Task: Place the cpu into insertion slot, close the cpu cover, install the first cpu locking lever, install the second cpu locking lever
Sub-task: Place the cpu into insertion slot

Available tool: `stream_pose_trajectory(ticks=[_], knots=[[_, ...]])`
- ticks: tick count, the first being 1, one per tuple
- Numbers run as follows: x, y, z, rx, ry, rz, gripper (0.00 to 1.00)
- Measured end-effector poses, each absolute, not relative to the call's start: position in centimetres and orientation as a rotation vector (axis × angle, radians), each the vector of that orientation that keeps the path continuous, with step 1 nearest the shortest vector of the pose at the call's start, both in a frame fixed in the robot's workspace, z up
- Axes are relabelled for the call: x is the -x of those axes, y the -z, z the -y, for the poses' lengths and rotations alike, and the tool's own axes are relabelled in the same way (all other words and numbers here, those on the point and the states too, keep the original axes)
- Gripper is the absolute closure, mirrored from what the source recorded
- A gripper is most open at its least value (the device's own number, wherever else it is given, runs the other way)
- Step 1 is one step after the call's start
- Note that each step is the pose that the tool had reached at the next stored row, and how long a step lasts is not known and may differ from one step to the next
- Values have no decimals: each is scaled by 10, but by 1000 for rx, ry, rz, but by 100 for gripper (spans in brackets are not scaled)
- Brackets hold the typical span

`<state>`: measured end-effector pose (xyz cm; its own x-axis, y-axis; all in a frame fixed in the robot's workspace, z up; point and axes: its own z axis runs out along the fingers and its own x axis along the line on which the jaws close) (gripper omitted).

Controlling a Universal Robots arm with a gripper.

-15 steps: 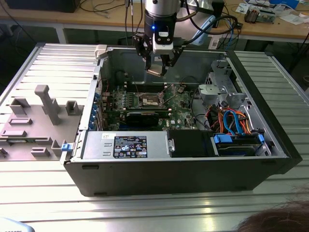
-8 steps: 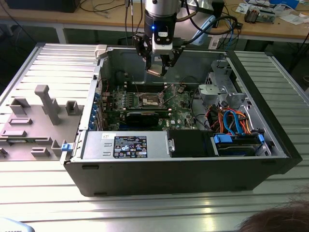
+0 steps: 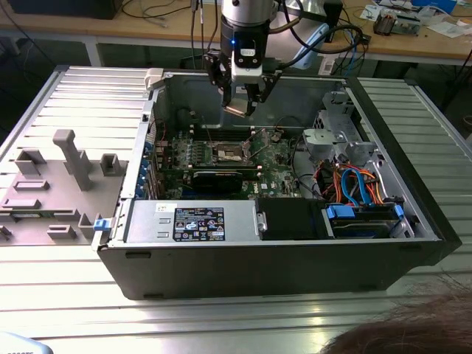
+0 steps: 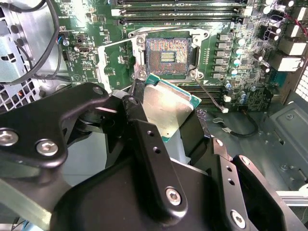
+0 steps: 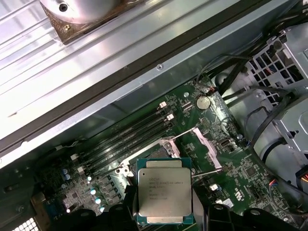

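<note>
Clasping the cpu, gripper hangs over insertion slot beside memory slots.

The arm ends in a silvery-grey round wrist, with black cables looping off it. Under it sits the gripper — a black body carrying a white panel and a small blue light. In the second wrist view its fingers are matte black bars on flat black links — dotted with silver screw heads and small holes.
</note>
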<state>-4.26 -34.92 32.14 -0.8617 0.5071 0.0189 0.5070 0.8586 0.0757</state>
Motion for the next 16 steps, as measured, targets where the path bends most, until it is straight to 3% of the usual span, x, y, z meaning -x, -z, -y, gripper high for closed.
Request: stream_pose_trajectory(ticks=[16], knots=[[43, -321, 349, -881, -122, -3010, 46]])
